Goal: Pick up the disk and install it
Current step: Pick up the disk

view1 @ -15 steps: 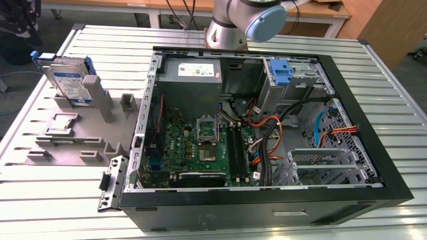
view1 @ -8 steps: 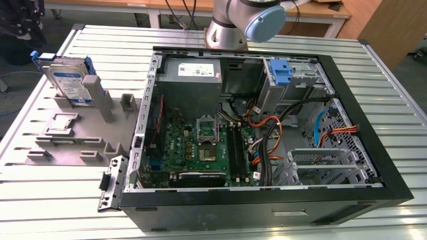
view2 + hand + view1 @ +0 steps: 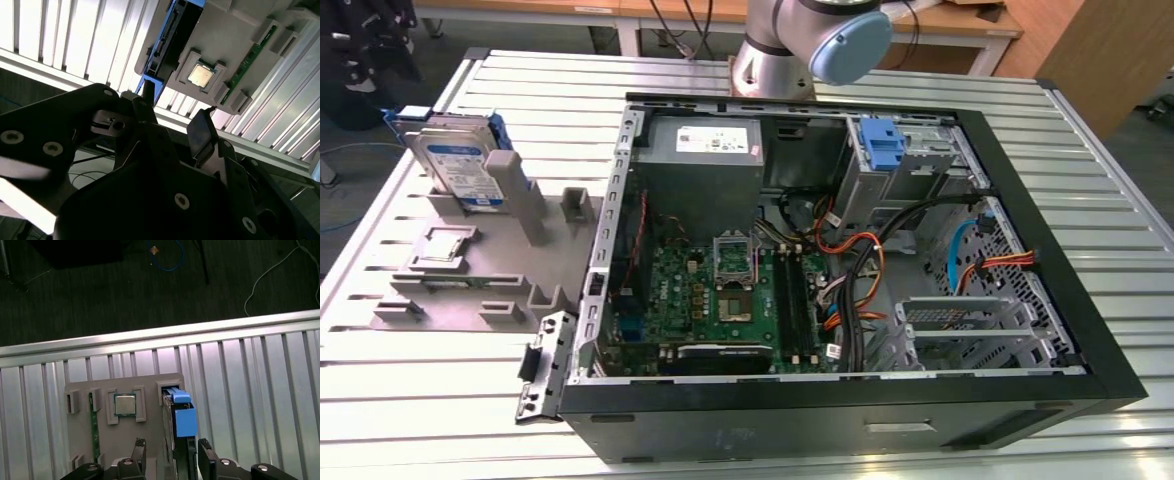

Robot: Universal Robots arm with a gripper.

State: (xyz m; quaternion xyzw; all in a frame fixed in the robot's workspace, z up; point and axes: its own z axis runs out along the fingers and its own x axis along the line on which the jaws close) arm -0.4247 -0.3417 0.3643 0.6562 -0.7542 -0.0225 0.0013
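First wrist view: we see the claw (image 3: 172, 449) partly open and holding nothing, its fingers (image 3: 139, 447) standing apart over a grey holder (image 3: 150, 430). The disk (image 3: 183, 416) stands on edge in that holder's slot, beyond the claw and in line with the gap between its fingers. A processor chip (image 3: 124, 404) lies beside the disk, off to one side of the claw, and the holder rests on the ribbed tabletop (image 3: 250, 390).
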